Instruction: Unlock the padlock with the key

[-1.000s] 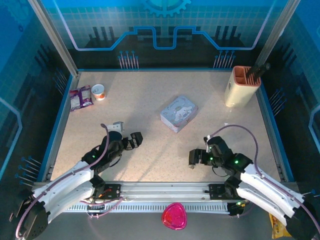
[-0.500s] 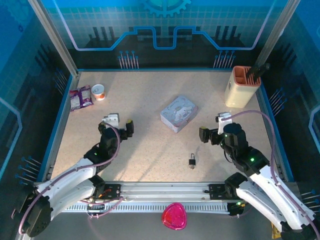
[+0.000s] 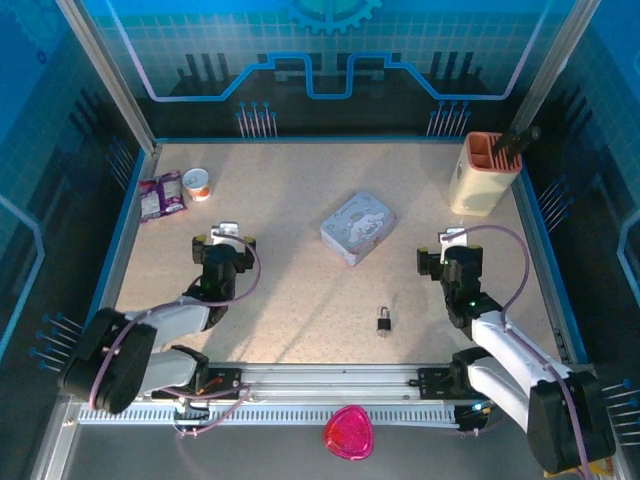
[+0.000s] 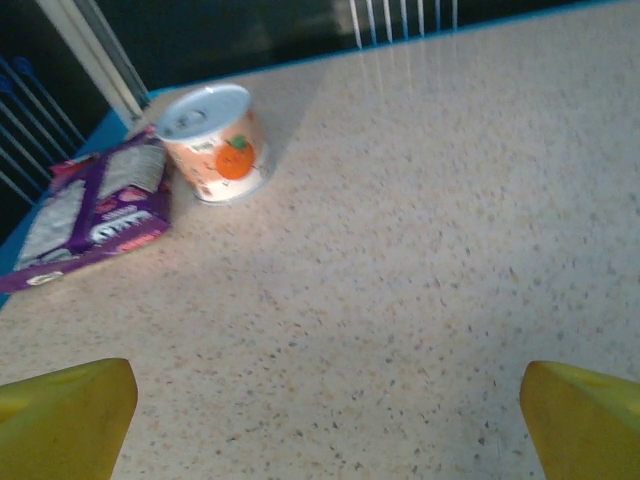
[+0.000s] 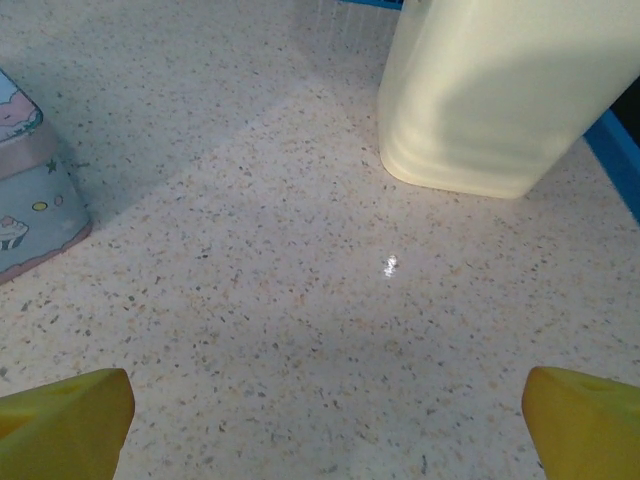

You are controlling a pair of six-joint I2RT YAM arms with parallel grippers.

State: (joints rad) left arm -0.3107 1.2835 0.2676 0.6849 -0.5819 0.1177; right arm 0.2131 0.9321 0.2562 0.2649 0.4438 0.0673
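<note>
near the front edge of the speckled surface [image 3: 300, 290], roughly midway between the two arms, the padlock [image 3: 383, 322] lies by itself, a small dark body with a thin silvery loop at its far end. neither hand touches it. whether a key is with it is too small to tell.

the left hand [image 3: 223, 243] sits over the left part of the surface, well apart from the padlock, pointing toward the far edge. in the left wrist view its yellow fingertips [image 4: 62, 418] sit at the two lower corners, spread wide with only bare surface between them. ahead of it stand a small white cup [image 4: 210, 145] with an orange printed on its side and, just beside the cup, a purple packet [image 4: 85, 215].

the right hand [image 3: 445, 260] sits over the right part, beyond the padlock and to its right. its yellow fingertips [image 5: 65, 422] are likewise spread wide and hold nothing. ahead of it is a cream holder [image 5: 510, 90] with an orange rim, and at the left edge of the right wrist view the corner of a pale tin box [image 5: 30, 200], which lies near the middle of the surface.
</note>
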